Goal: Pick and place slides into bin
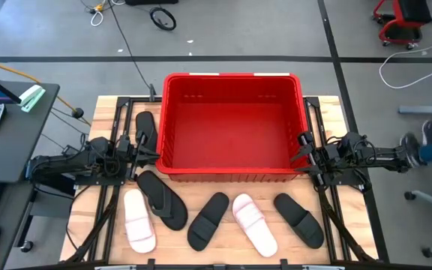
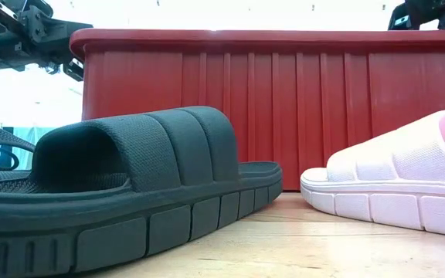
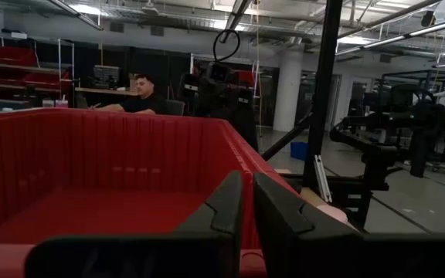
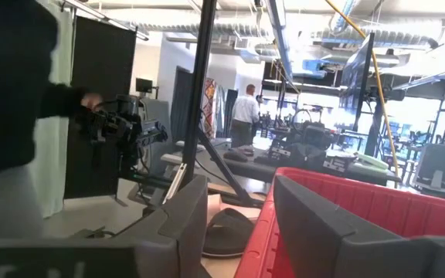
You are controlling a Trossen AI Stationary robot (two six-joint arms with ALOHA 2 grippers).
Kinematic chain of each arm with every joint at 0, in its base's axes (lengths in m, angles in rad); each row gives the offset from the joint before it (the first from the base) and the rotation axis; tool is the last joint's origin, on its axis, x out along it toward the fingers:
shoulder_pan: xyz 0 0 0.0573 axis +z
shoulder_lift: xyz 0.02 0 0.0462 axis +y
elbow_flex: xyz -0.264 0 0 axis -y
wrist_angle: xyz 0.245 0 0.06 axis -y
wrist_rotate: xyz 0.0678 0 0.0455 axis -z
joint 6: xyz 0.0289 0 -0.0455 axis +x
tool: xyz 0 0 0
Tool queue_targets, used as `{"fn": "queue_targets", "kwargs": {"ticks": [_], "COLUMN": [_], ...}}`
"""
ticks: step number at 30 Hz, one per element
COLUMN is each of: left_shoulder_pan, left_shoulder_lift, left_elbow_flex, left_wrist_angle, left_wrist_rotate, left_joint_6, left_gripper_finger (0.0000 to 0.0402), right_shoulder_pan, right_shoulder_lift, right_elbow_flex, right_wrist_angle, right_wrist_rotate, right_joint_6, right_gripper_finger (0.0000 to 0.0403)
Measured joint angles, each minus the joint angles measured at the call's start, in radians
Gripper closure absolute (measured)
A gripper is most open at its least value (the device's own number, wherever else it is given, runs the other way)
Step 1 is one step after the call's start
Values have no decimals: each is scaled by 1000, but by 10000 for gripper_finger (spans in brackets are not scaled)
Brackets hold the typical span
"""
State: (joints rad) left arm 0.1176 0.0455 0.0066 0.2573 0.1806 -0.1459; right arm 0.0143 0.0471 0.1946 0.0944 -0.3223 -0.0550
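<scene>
The red bin stands at the table's middle and far side, with nothing in it. One black flip-flop lies left of the bin. Along the near edge lie another black flip-flop, two pink slides and two black slides. All rest flat on their soles. My left gripper hovers shut at the bin's left wall. My right gripper hovers open at the bin's right wall. Both point level across the bin.
A desk with a calculator stands left of the table. Cables and a red chair base are on the floor beyond. A seated person shows behind the bin, and a person's feet show at the right.
</scene>
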Motion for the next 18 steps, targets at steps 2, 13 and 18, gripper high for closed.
{"fn": "queue_targets", "kwargs": {"ticks": [2, 13, 18], "left_shoulder_pan": [0, 4, 3], "left_shoulder_lift": [0, 0, -1], "left_elbow_flex": [0, 0, 3], "left_wrist_angle": [0, 55, 217], "left_wrist_rotate": [0, -8, -9], "left_joint_6": [3, 54, -90], "left_gripper_finger": [364, 367, 362], "right_shoulder_pan": [0, 0, 0], "right_shoulder_lift": [0, 0, 1], "right_elbow_flex": [0, 0, 0], "right_wrist_angle": [0, 36, 91], "right_wrist_rotate": [0, 20, 17], "right_joint_6": [0, -130, -78], "right_gripper_finger": [246, 246, 246]}}
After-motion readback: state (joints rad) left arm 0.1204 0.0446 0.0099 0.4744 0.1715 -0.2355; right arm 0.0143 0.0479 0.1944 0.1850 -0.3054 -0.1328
